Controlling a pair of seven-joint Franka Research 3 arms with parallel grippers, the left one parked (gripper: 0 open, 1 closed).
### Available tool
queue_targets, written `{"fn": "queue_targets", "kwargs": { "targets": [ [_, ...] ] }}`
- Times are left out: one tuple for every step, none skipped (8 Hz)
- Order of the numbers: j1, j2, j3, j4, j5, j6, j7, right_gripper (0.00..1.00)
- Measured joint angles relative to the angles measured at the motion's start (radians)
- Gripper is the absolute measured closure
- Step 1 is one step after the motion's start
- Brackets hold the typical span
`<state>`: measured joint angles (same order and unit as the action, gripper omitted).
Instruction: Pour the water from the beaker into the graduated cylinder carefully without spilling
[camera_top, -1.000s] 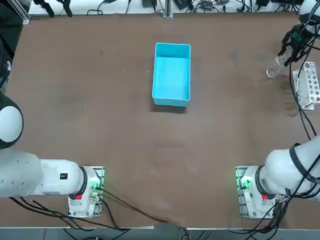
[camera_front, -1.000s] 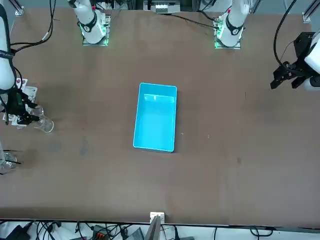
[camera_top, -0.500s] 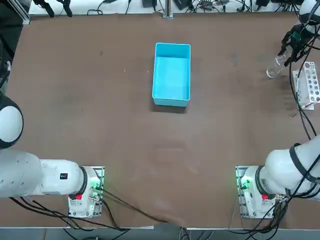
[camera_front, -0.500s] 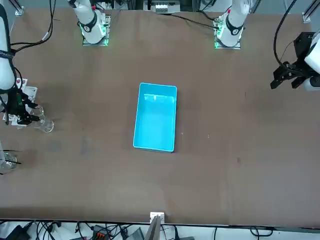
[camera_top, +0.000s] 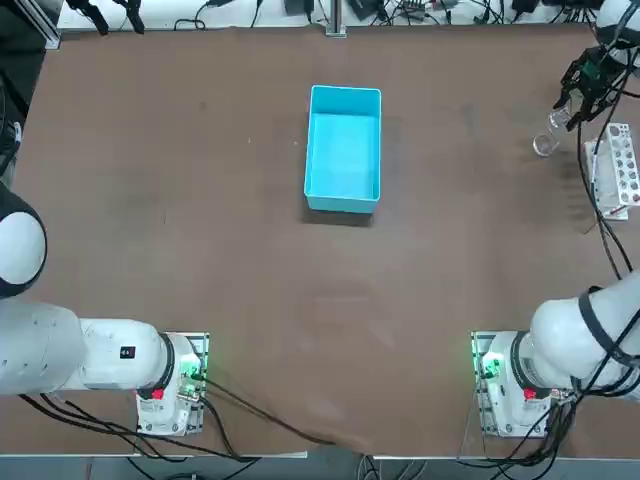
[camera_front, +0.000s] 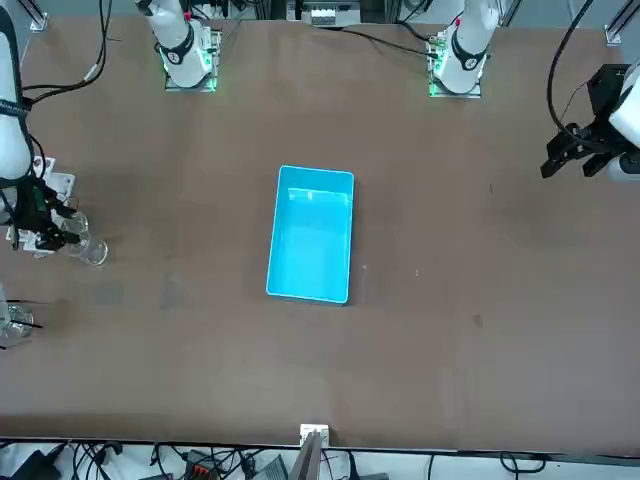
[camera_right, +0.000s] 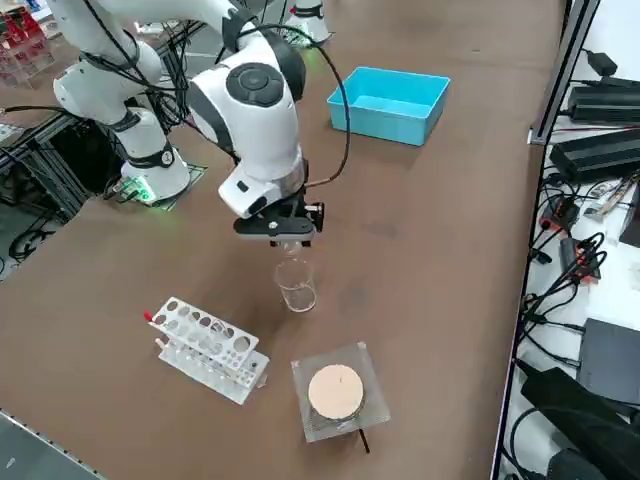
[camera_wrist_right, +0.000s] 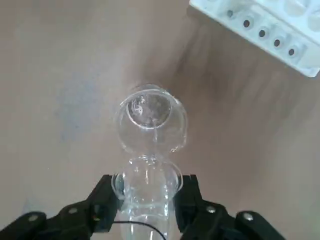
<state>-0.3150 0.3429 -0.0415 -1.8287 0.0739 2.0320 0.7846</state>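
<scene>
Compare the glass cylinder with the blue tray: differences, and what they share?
The cylinder is clear glass; the tray opaque blue. The cylinder is tall, slim, round; the tray low, wide, rectangular. The right claw is shut on the cylinder beside the rack; the tray sits free mid-table. Both are open-topped.

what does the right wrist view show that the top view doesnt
Only the right wrist view looks straight down the graduated cylinder to its wide, cup-shaped lower part, with the fingers of the right pincer shut on the glass from both sides. Only the top view shows the blue tray mid-table, well apart from the cylinder. Both show the cylinder, the white rack with holes beside it, and the brown table.
</scene>
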Motion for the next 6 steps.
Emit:
{"fn": "queue_targets", "kwargs": {
  "targets": [
    [0.023,-0.002,0.001,0.006,-0.037,0.000,0.010,0.39],
    [0.046,-0.007,0.002,0.011,-0.107,0.000,0.048,0.39],
    [0.075,-0.014,0.003,0.011,-0.186,0.000,0.104,0.39],
    [0.114,-0.022,0.004,0.011,-0.267,0.000,0.179,0.39],
    [0.162,-0.027,0.006,0.012,-0.361,-0.008,0.276,0.39],
    [0.218,-0.028,0.008,0.012,-0.462,-0.029,0.392,0.39]
  ]
}}
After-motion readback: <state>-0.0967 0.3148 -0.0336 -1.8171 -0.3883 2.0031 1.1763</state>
